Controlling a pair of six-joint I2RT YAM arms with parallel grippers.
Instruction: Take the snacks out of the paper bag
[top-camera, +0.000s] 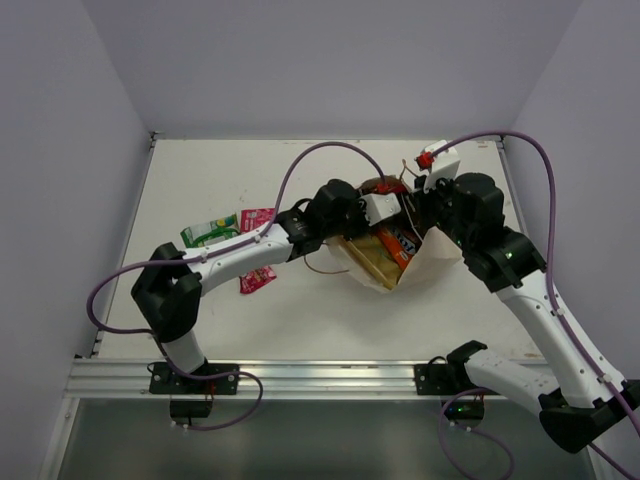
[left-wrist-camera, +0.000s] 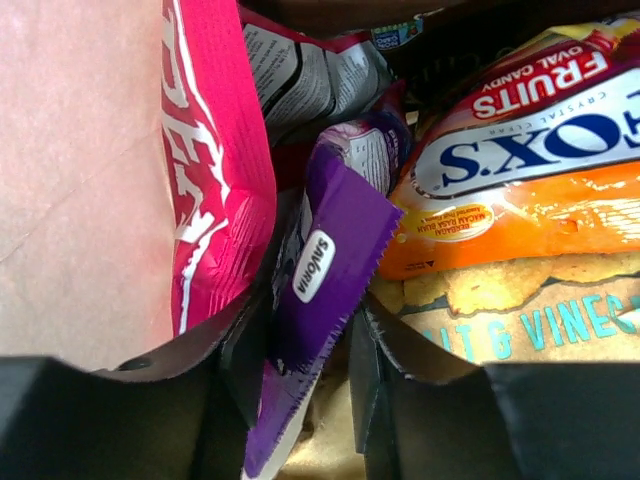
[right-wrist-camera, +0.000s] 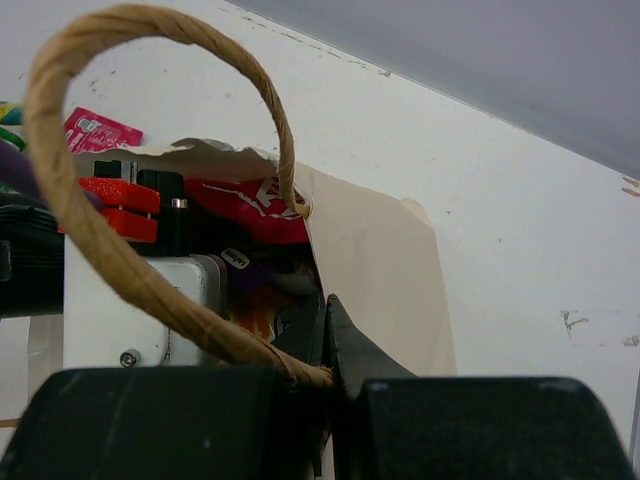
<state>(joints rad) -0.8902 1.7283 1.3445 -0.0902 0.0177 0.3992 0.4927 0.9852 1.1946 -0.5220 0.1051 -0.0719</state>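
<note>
The beige paper bag (top-camera: 432, 262) stands upright, mouth facing up, with snacks inside. My left gripper (top-camera: 372, 212) reaches into the mouth. In the left wrist view its fingers (left-wrist-camera: 308, 330) stand open around a purple packet (left-wrist-camera: 330, 260), the left one against it and a small gap at the right one. Beside it lie a pink packet (left-wrist-camera: 215, 170), an orange candy bag (left-wrist-camera: 520, 190) and a tan chip bag (left-wrist-camera: 520, 320). My right gripper (right-wrist-camera: 325, 305) is shut on the bag's rim (right-wrist-camera: 380, 270), where the string handle (right-wrist-camera: 55, 180) is fixed.
A green packet (top-camera: 210, 232) and two pink-red packets (top-camera: 257, 218) (top-camera: 257, 280) lie on the table left of the bag, under the left arm. The left wrist's white camera housing (right-wrist-camera: 130, 290) sits close to the right gripper. Walls ring the table.
</note>
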